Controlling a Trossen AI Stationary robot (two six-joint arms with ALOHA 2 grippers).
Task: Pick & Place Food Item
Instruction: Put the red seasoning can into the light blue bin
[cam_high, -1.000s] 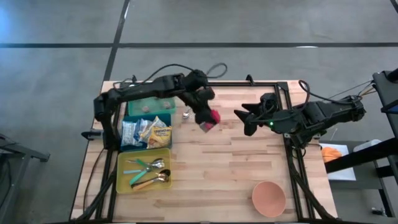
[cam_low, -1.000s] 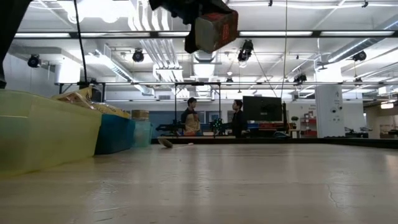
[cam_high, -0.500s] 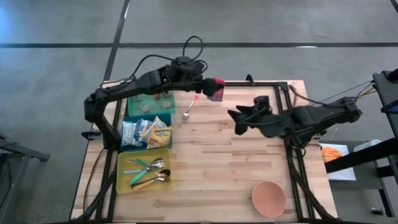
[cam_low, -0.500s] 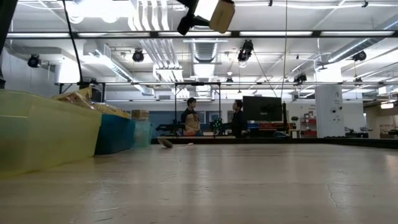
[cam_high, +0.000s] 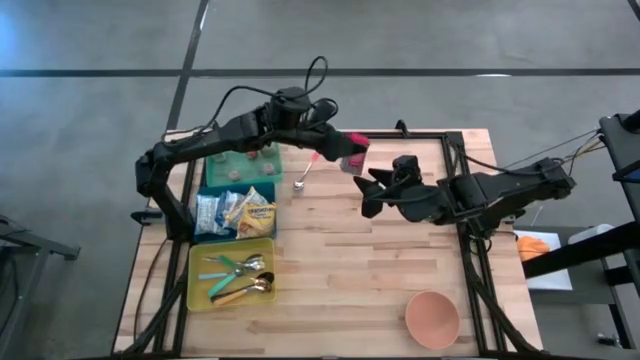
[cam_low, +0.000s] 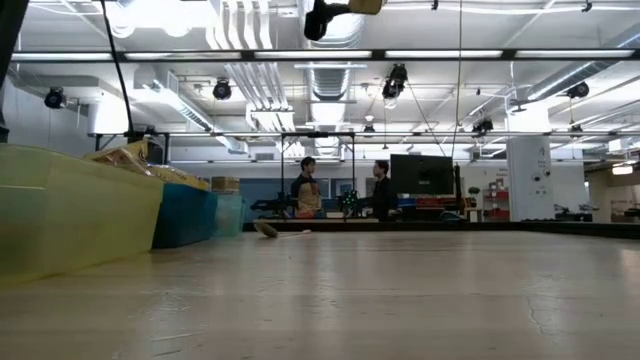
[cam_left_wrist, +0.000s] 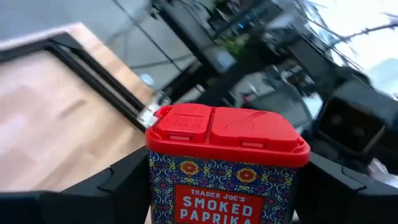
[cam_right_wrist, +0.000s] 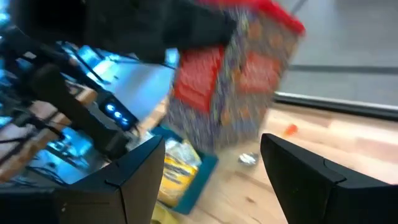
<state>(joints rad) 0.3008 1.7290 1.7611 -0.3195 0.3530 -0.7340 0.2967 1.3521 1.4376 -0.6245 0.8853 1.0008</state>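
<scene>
left wrist view reads "smoked paprika" on the paprika tin (cam_left_wrist: 227, 163), clamped in the left tool (cam_high: 345, 152) above the counter's (cam_high: 400, 270) far edge; right tool (cam_high: 370, 193) gapes empty nearby; low view crops the tin.

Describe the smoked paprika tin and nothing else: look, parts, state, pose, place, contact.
The paprika tin is a small boxy container with a red flip-top lid in two flaps and a blue patterned body with red and yellow flowers; a red label reads "Trader Joe's Smoked Paprika". The lid is closed. The left gripper holds it by its sides, high in the air above the table's far edge. The right gripper is open, near it but not touching.
</scene>
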